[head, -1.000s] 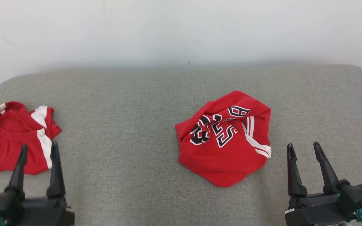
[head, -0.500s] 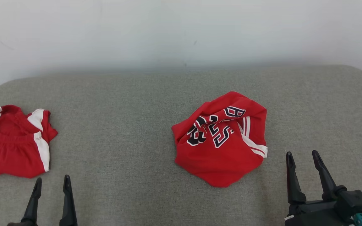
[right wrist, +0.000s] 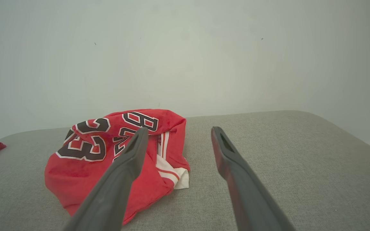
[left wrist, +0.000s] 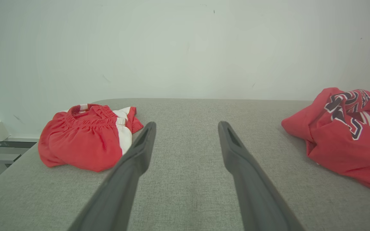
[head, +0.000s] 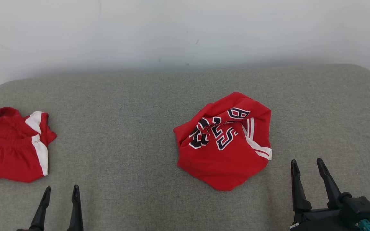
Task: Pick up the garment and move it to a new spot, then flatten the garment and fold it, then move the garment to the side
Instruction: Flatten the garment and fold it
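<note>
Garments 2, numbered jersey (head: 223,144), shorts (head: 10,154), tools 2, left tool (head: 61,187), right tool (head: 306,160), both wide, empty

Grey fabric table top, plain white wall (head: 185,32) behind, soft even light

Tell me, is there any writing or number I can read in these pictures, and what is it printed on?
"23": black with white edging, on the crumpled red jersey.
"B": same lettering, same jersey, the start of a word; the other letters are partly folded into the creases and can only partly be read.
The red-and-white shorts: no writing shows.
</note>
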Controlling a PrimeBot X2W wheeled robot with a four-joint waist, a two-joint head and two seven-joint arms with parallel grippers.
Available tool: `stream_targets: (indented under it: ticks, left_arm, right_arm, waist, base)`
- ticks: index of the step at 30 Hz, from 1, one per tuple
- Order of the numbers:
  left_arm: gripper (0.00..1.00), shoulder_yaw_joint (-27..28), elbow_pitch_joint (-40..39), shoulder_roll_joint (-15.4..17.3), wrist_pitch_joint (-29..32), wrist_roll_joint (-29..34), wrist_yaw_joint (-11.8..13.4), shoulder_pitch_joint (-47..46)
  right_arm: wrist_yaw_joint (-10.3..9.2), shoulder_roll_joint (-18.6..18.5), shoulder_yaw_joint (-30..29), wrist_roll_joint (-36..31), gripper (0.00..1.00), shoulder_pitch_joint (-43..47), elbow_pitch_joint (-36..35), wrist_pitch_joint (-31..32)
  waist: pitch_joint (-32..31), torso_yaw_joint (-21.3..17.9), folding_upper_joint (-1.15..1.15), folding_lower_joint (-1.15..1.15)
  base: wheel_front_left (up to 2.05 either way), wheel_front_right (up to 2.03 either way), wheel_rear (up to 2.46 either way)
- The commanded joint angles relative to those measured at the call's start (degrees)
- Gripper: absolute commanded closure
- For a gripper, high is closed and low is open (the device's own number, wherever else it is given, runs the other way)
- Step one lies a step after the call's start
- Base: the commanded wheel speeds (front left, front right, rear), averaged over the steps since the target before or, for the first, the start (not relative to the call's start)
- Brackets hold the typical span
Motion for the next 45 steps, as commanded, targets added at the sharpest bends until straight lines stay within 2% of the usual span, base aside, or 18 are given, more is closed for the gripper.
stream_targets:
  ticks: [1, 11, 31, 37, 45]
  left_arm:
    - [0.0, 0.04, 0.11, -0.23, -0.21, 0.21, -0.17, 0.32]
    - [0.0, -0.59, 1.25, 0.4, -0.21, -0.63, -1.87, -0.16]
    - [0.0, -0.28, 2.45, 0.27, -0.21, -0.35, -2.35, -1.37]
    - [0.0, -0.51, 2.7, -0.14, -0.21, -0.09, -2.46, -1.97]
    - [0.0, -1.46, 3.03, -0.55, -0.21, 0.18, -2.72, -4.59]
  right_arm:
    - [-0.1, -0.1, 0.06, 0.47, 0.0, 0.41, 0.07, -0.04]
    - [-0.1, -0.1, 0.11, 0.47, 0.0, 0.42, 0.51, -0.03]
    - [-0.1, -0.1, 1.19, -0.94, 0.0, -1.56, 1.26, -0.03]
    - [-0.1, -0.1, 1.27, -3.21, 0.0, -6.72, 6.03, -0.03]
    - [-0.1, -2.35, -0.87, -4.35, 0.0, -17.96, 23.53, 0.85]
  waist:
    - [-0.01, -0.01, 0.0, 0.0]
    - [-0.23, 0.18, 0.0, 0.0]
    - [-0.33, 0.47, 0.0, 0.0]
    - [0.21, 1.47, 0.0, 0.0]
    - [2.76, 4.76, 0.0, 0.0]
  base:
    - [0.0, 0.0, 0.0]
    - [0.0, 0.0, 0.0]
    - [0.0, 0.0, 0.0]
    - [0.0, 0.0, 0.0]
    - [0.0, 0.0, 0.0]
